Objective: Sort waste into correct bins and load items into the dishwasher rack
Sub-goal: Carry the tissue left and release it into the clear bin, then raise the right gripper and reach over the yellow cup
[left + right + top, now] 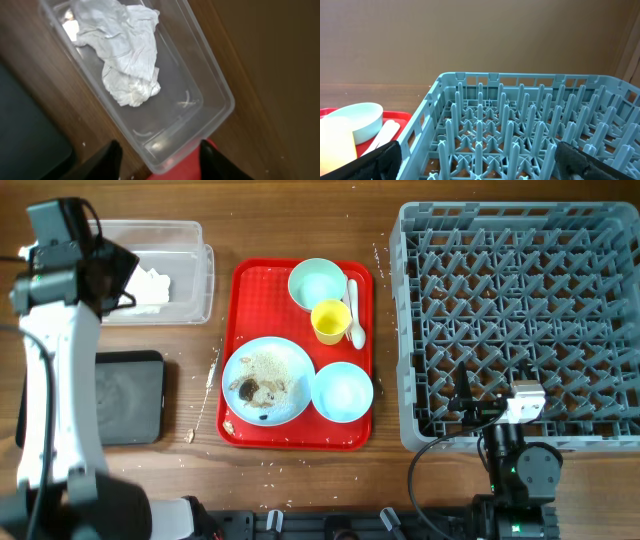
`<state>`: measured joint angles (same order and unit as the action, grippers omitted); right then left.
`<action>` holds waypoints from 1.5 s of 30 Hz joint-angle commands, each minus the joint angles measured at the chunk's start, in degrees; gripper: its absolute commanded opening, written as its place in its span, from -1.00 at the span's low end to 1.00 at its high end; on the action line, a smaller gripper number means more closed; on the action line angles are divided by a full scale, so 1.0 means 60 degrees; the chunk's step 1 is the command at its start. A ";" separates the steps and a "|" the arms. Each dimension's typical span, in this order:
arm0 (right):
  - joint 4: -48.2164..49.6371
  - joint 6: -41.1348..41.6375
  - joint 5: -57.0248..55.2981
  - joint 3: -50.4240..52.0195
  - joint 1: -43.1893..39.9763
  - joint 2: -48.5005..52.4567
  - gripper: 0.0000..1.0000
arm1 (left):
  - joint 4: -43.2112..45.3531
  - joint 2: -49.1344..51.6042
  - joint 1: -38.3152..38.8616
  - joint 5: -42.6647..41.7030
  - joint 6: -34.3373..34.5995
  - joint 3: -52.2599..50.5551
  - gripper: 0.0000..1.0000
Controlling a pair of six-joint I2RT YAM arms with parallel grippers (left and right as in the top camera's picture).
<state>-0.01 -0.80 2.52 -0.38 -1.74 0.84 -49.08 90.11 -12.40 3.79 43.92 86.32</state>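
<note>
Sorting stands early: a crumpled white paper napkin [125, 55] lies in the clear rectangular plastic box [175, 110] under the left tool [160, 162], jaws apart, empty. The round light blue plate [296, 380], pale blue-green bowls [316, 283] and small yellow cup [331, 320] sit on the red serving tray [250, 280]. The large grey pegged rack [520, 310] holds nothing. The right tool [480, 160] stands wide, empty.

— Where is the white-shelled left arm [55, 380]?
— It stretches long from its base at the near edge, up along the left side. The wrist bends over at the far end, so its camera looks steeply down.
— And the black two-finger left gripper [160, 150]?
— Parted. Its dark fingers [107, 160] show at the bottom of the wrist view with a plain gap between them.
— The dark right arm [520, 465]?
— Folded low and compact by its base at the near right, wrist level, facing the far side.
— The black right gripper [482, 157]?
— Spread wide, with one finger in each lower corner of its wrist view.
</note>
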 commanded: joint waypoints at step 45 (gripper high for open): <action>0.2368 1.4841 0.3971 0.0015 -0.0062 -0.0044 0.99 | -0.2758 -0.1300 -0.0040 0.0270 -0.0025 -0.0015 0.99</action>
<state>8.12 67.55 21.06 -0.34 -1.80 0.91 -65.60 81.82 -12.40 4.62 43.83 86.35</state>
